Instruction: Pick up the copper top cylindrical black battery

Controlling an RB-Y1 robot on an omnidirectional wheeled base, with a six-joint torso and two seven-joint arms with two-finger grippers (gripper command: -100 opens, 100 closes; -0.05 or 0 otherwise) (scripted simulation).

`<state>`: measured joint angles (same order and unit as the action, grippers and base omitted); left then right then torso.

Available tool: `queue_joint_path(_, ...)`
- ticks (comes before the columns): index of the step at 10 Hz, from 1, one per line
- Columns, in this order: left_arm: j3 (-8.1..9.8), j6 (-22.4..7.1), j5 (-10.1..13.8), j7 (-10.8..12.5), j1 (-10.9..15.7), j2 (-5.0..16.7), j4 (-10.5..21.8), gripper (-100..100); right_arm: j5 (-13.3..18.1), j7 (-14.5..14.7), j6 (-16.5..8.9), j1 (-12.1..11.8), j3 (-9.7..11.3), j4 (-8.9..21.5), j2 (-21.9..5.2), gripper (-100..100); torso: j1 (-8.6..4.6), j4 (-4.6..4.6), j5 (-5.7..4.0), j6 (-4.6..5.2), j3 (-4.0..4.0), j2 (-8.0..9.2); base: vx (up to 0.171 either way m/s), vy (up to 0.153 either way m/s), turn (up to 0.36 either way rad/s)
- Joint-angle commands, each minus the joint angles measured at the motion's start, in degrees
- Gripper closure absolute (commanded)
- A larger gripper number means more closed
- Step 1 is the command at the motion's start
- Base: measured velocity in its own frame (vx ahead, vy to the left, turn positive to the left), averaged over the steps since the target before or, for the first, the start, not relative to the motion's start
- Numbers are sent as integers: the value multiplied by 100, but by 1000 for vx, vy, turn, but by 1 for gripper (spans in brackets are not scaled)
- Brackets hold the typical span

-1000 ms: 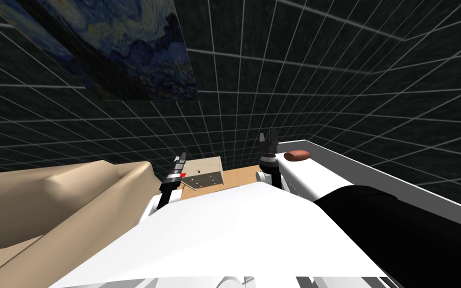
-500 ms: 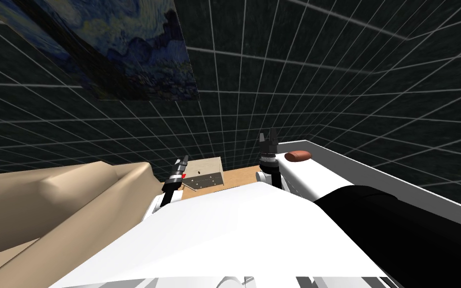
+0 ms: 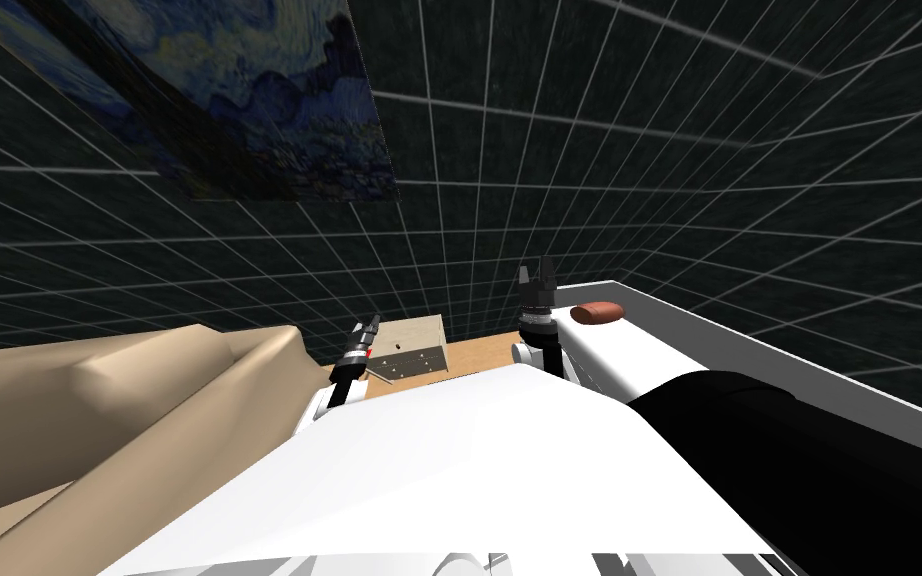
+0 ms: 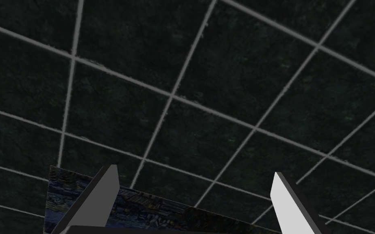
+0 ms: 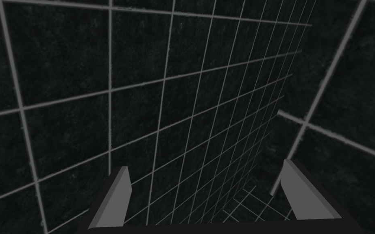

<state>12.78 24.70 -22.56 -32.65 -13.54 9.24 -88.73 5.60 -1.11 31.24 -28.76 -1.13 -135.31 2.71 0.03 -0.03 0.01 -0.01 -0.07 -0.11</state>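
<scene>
Your left hand (image 3: 371,323) points upward with its 2 fingers spread wide, gripping nothing. A small wooden box (image 3: 421,332) stands just to its right, and a tiny red thing (image 3: 368,351), too small to name, sits beside its wrist. Your right hand (image 3: 537,268) is also spread and empty, with a brown lump (image 3: 597,312) near its right side. You cannot tell where the battery lies.

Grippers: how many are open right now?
2. The left gripper, fingers apart, is by the small wooden box; the right gripper, fingers apart, is near the brown oval object.
</scene>
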Motion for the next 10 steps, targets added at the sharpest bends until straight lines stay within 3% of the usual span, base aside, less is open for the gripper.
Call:
queue_joint_path(1, 62, -100, -130, -166, 110, 52, 286, -100, 0, 0, 0, 0, 0, 0, 0, 0, 0, 0, 0, 0, 0, 0, 27, 13, -2)
queue_joint_path(2, 62, -100, -130, -166, 110, 52, 392, -100, 0, 0, 0, 0, 0, 0, 0, 0, 3, 0, 0, 0, 0, 0, 25, 10, -2)
queue_joint_path(3, 123, -138, -249, -343, 231, 54, 565, -100, 0, 0, 0, 0, 0, 0, 0, 0, 1, 0, 0, 0, 1, 1, 35, 10, -3)
queue_joint_path(5, 123, -138, -249, -343, 231, 54, 743, -100, 0, 0, 0, 0, 0, 0, 0, 0, 0, 0, 0, 0, 0, 0, 19, 4, -1)
queue_joint_path(8, 241, -216, -484, -692, 471, 44, 1251, -100, 0, 0, 0, 0, 0, 0, 0, 0, -1, 1, -1, 0, 3, 4, 22, 6, -3)
queue_joint_path(10, 241, -216, -484, -692, 471, 44, 1441, -100, 0, 0, 0, 0, 0, 0, 0, 0, 0, 0, 0, 0, 0, 0, 21, 6, -1)
